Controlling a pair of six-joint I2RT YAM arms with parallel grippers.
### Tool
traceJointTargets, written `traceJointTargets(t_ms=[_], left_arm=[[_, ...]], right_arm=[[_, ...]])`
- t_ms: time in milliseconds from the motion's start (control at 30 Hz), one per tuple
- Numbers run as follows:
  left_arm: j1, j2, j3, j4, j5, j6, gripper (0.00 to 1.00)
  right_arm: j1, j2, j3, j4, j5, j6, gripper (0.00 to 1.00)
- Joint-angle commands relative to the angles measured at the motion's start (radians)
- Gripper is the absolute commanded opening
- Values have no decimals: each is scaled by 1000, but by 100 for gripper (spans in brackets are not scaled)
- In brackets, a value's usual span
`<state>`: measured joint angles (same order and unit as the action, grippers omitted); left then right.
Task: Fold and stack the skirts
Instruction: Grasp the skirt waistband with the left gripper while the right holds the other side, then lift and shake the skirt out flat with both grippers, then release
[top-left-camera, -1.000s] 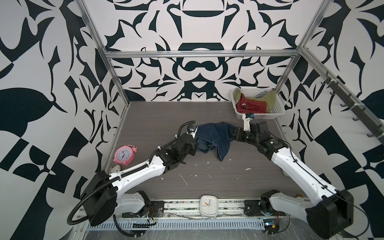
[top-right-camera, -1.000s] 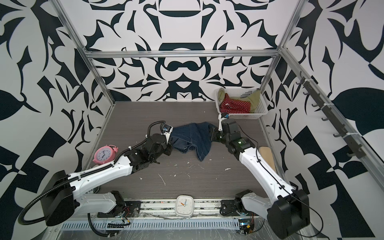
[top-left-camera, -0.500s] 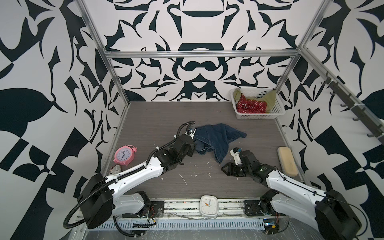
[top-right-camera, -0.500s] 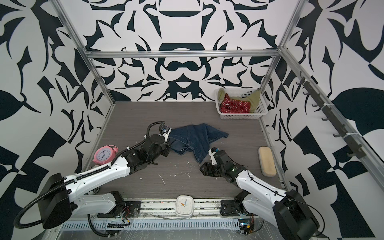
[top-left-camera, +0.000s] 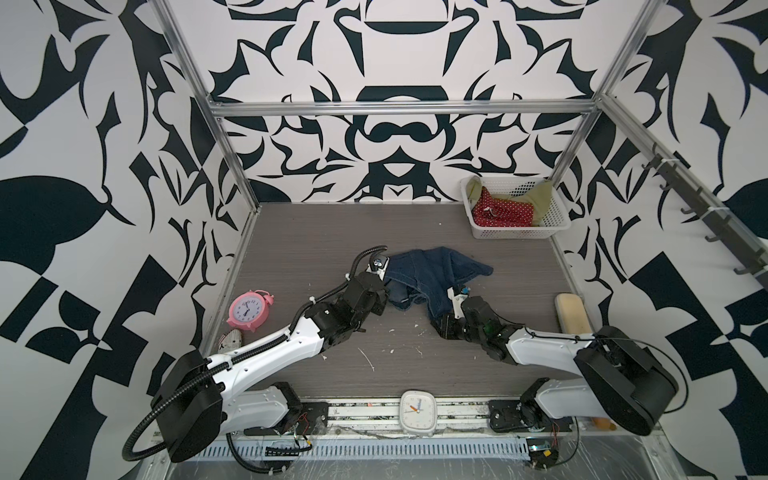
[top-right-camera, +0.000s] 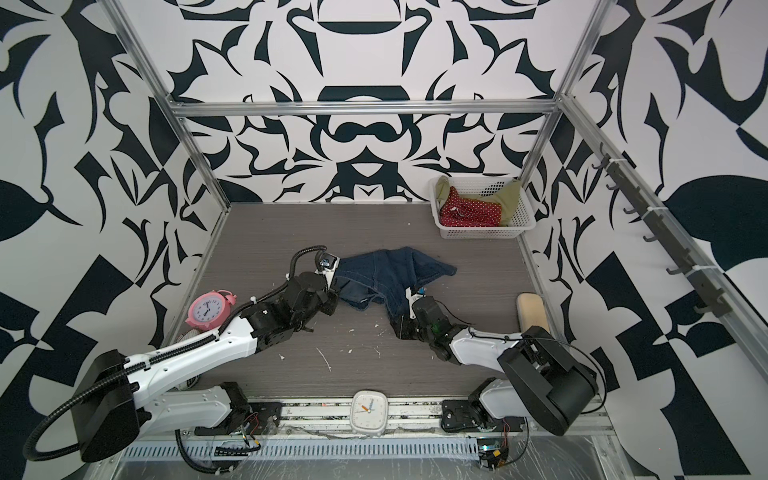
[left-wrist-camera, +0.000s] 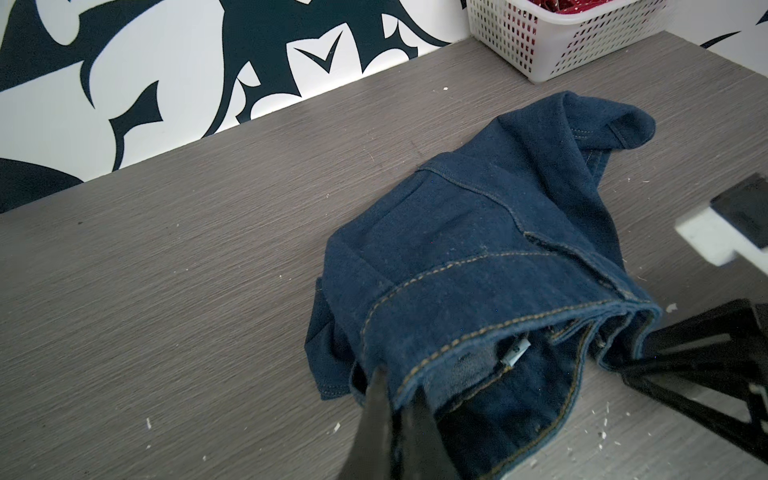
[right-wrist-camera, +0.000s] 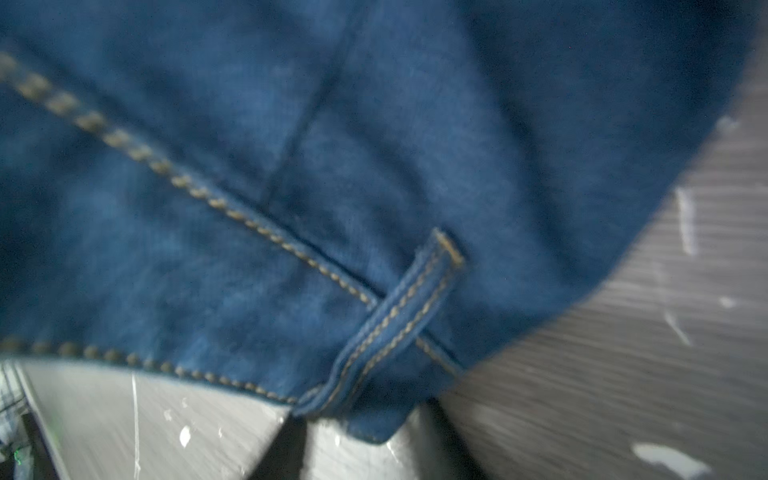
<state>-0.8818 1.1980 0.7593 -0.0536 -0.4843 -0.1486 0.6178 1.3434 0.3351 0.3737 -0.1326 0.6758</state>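
Note:
The dark blue denim skirt (top-left-camera: 432, 272) (top-right-camera: 386, 272) lies crumpled at mid-table. My left gripper (top-left-camera: 385, 296) (top-right-camera: 335, 297) (left-wrist-camera: 395, 401) is shut on its waistband at the skirt's left end. My right gripper (top-left-camera: 441, 326) (top-right-camera: 399, 327) (right-wrist-camera: 365, 440) sits low at the skirt's near corner. Its jaws stand apart, with the belt-loop corner (right-wrist-camera: 374, 419) lying between them. The red polka-dot skirt (top-left-camera: 505, 212) (top-right-camera: 469, 212) and the olive-green skirt (top-left-camera: 540, 199) (top-right-camera: 509, 199) are bunched in the white basket (top-left-camera: 515, 235) (top-right-camera: 478, 233) at the back right.
A pink alarm clock (top-left-camera: 249, 309) stands by the left wall. A white square clock (top-left-camera: 417, 411) sits on the front rail. A tan block (top-left-camera: 572, 311) lies along the right wall. White scraps (top-left-camera: 368, 359) dot the table in front of the skirt.
My right gripper left the skirt's far right end, swung to the front and came up to the skirt's near corner. The released cloth was left crumpled. The left gripper stayed put.

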Motion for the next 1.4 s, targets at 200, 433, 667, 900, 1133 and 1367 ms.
traceJointTargets(t_ms=[200,433,667,900,1133,1367], left_arm=[[4,-147,-39,-17,-106,-28,0],[4,-357,34,-148,-88,104,0],[4,-520,190,-328,65,193,0],[4,-510,350,-442,264,222,0],[4,-410,522,-475,471,191,0],[26,-379,485,-484,117,151,0]], right_arm=[[2,-307,98,-232,173,-30,0],[1,-610,364,-689,175,-131,0],[1,-720,637,-947,213,-181,0],[2,-645,995,-1086,372,-276,0],[2,-517,1260,-1061,519,-395,0],[1,-194,1399,-930,583,-518,0]])
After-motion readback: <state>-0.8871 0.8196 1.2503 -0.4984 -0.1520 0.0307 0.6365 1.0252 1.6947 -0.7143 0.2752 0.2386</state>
